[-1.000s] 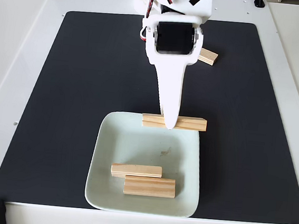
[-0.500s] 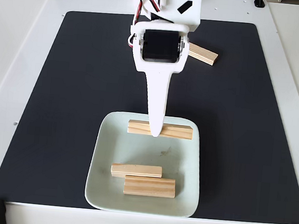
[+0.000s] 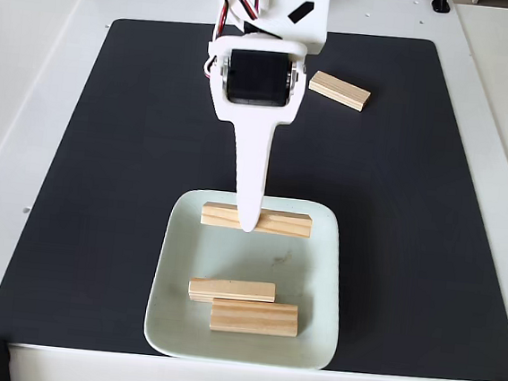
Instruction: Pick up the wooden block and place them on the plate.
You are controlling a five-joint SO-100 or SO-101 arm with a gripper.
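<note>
Gripper (image 3: 248, 223) clamped on wooden block (image 3: 280, 223) over far edge of plate (image 3: 322, 278) (two blocks (image 3: 243, 305) already inside). Placing step; next, lower and release. Fourth block (image 3: 339, 91) waits on mat (image 3: 132, 143).

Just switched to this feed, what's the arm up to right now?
The gripper holds a wooden block over the far edge of the plate. Two blocks already lie on the plate near its front. One more block lies on the black mat behind the arm.
</note>
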